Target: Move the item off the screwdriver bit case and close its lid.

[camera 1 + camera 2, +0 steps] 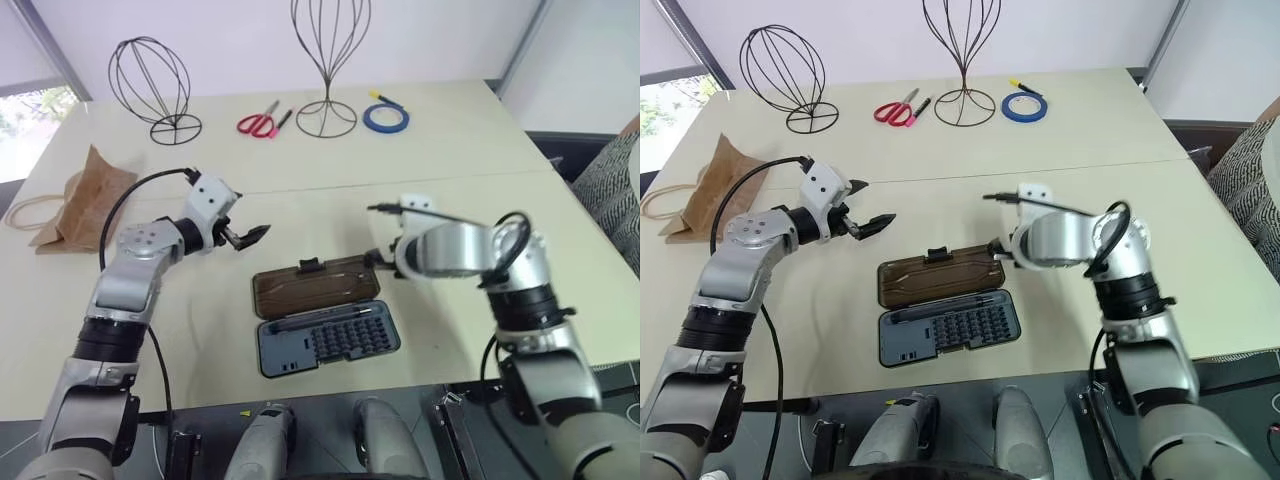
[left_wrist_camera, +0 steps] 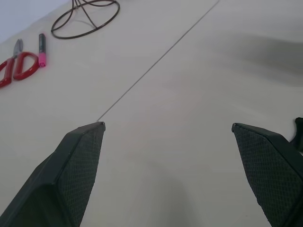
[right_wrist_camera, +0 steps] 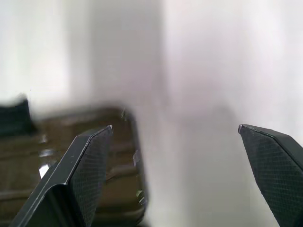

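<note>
— Where is the crumpled brown kraft paper bag [image 1: 85,205] sitting?
— At the cream counter's [image 1: 450,140] left edge, well apart from the flat blue-grey screwdriver bit case [image 1: 328,340], whose smoky brown translucent lid [image 1: 315,287] is lying flat open.
— The 2 hands?
— The left hand [image 1: 247,236] and right hand [image 3: 175,130] are both gaping, holding nothing.

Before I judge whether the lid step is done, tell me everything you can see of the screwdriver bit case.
The screwdriver bit case lies flat and open on the cream table, near the robot's edge. Its dark blue-grey base holds rows of small bits with a slim driver above them. Its lid, smoky brown translucent plastic with a small dark latch tab on the far edge, is folded back flat on the table. Nothing rests on it. The open right gripper hovers by the lid's right end.
</note>
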### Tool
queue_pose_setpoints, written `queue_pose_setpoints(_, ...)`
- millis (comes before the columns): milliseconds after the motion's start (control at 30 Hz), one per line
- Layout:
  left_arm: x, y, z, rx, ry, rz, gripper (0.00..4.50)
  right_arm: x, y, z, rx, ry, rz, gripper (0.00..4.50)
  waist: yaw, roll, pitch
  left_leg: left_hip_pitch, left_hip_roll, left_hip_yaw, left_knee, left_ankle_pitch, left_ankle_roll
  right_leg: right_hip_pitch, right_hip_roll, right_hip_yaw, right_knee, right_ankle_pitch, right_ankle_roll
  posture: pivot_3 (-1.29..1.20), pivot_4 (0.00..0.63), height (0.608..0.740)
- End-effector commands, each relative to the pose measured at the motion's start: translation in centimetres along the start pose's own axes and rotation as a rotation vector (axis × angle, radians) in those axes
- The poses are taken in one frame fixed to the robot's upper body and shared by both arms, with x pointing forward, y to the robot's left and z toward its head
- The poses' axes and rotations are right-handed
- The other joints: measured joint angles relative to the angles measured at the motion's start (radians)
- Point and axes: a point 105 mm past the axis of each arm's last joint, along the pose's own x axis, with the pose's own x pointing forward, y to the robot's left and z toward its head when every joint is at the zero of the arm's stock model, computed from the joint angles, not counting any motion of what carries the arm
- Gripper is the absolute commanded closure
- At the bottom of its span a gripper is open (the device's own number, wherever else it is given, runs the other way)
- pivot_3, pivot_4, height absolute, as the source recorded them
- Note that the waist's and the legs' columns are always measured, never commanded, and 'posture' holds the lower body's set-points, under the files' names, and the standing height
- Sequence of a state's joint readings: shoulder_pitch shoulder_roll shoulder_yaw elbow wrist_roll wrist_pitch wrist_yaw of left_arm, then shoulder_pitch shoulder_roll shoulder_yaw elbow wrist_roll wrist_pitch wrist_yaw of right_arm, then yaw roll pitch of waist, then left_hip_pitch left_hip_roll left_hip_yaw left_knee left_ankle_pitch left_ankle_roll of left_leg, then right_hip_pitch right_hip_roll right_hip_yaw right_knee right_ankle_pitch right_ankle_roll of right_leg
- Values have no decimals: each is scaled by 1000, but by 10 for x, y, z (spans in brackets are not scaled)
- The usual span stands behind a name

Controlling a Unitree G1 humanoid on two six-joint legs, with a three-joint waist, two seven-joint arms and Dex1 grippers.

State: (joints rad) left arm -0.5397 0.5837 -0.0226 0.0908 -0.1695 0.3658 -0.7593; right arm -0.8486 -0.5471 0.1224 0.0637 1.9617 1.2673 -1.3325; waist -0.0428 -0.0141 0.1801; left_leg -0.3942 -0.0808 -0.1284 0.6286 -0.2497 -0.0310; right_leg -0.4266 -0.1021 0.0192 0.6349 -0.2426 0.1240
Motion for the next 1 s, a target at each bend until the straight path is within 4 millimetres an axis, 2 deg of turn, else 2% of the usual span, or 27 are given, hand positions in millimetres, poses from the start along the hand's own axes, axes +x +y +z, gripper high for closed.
queue_pose_setpoints(33, -7, -2, 18, -17, -77, 0, 0, -20, 14, 24, -189, -150, 55, 72, -2, 0, 0, 0, 1, 1, 0, 0, 1, 0, 1, 0, -1, 0, 0, 0, 150, 740)
queue_pose_setpoints(100, -10, -5, 21, -45, -93, -14, 0, -32, 18, 40, -341, -282, 19, 72, -2, 0, 0, -1, 4, 2, 0, -1, 2, 0, 3, 0, -2, 0, -1, 0, 150, 740)
queue_pose_setpoints(233, -20, -19, 29, -112, -125, -77, 0, -36, 22, 56, -380, -467, 105, 72, 0, 0, 0, -3, 5, 2, 0, -2, 3, -2, 5, 0, -3, 0, -1, 0, 150, 740)
queue_pose_setpoints(333, -28, -33, 33, -145, -127, -146, 0, -30, 23, 55, -439, -521, 187, 72, 2, 0, 0, -4, 5, 2, 1, -2, 3, -2, 5, 0, -4, 1, -1, 0, 150, 740)
queue_pose_setpoints(533, -44, -60, 39, -197, -116, -259, 0, -14, 22, 43, -819, -672, 161, 72, 4, 0, 1, -4, 5, 2, 2, -2, 3, -2, 4, 0, -4, 1, -1, 0, 150, 740)
queue_pose_setpoints(667, -50, -71, 42, -208, -104, -306, 0, -6, 27, 34, -851, -681, 220, 72, 1, 0, 1, -4, 5, 2, 2, -2, 2, -2, 5, 0, -4, 1, -2, 0, 150, 740)
queue_pose_setpoints(1000, -59, -94, 37, -207, -66, -422, 0, 8, 26, 34, -881, -694, 200, 72, 14, 0, 1, -4, 5, 2, 2, -1, 1, -2, 5, 0, -4, 2, -3, 0, 150, 740)
